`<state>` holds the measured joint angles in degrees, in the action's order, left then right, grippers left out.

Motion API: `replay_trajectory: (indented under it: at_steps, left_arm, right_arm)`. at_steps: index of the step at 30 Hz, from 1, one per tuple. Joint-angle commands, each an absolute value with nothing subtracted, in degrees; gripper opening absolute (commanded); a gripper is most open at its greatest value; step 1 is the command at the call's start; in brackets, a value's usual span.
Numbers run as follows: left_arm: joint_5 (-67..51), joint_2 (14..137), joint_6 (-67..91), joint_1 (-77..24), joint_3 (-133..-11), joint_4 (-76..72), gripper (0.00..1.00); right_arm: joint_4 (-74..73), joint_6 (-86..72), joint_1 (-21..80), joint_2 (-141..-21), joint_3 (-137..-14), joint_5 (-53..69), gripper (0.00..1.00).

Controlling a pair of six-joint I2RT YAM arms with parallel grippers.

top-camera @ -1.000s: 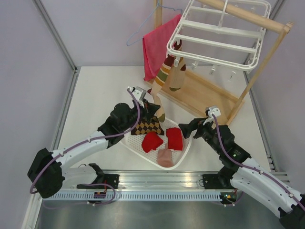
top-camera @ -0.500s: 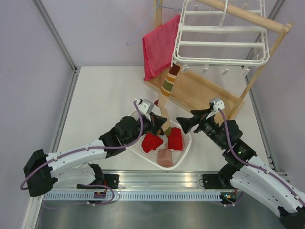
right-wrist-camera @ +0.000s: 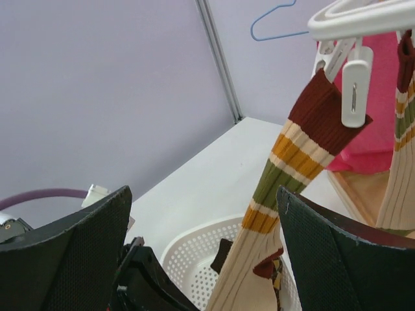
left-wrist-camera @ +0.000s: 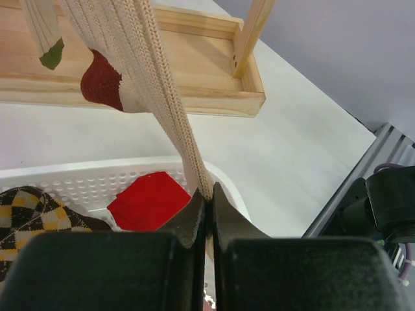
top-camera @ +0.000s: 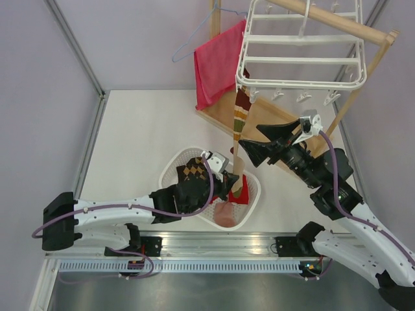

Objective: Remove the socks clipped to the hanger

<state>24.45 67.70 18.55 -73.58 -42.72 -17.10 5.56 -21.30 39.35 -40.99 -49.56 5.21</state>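
Observation:
The white hanger (top-camera: 301,45) hangs from the wooden stand. A striped brown, olive and cream sock (top-camera: 240,113) is held by its cuff in a white clip (right-wrist-camera: 353,84) and stretches down taut to my left gripper (top-camera: 231,183). That gripper (left-wrist-camera: 209,194) is shut on the sock's cream foot (left-wrist-camera: 162,97) over the basket. My right gripper (top-camera: 249,136) is open and raised beside the sock; in the right wrist view (right-wrist-camera: 203,191) the sock (right-wrist-camera: 292,162) runs between its fingers without touching them. A second striped sock (right-wrist-camera: 402,129) hangs at the right edge.
A white perforated basket (top-camera: 174,165) holds an argyle sock (top-camera: 194,172), a red sock (left-wrist-camera: 146,201) and a pale pink sock (top-camera: 225,212). The wooden stand's base (top-camera: 279,126) lies behind. A red-pink towel (top-camera: 217,61) and a blue wire hanger (right-wrist-camera: 272,16) hang at the back.
My left gripper has moved nearer and to the right with the sock's foot, pulling it taut. My right arm has risen toward the sock's upper part. The hanger has swung back.

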Motion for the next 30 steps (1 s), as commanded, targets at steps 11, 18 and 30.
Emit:
replay_trajectory:
  at_steps: [11, 18, 30]
  left_arm:
    - [30.4, 67.9, 15.8, -77.1, -46.4, -15.8, 0.02]
    - [31.7, 67.9, 14.9, -77.1, -47.6, -14.9, 0.02]
    - [32.9, 68.3, 13.1, -77.1, -48.8, -13.7, 0.02]
  right_arm:
    - [4.5, -20.1, 39.6, -54.4, -64.4, 5.7, 0.95]
    - [-2.1, -18.4, 39.6, -62.4, -75.5, -2.5, 0.95]
    - [-7.7, -18.5, 41.4, -69.1, -80.4, -16.2, 0.93]
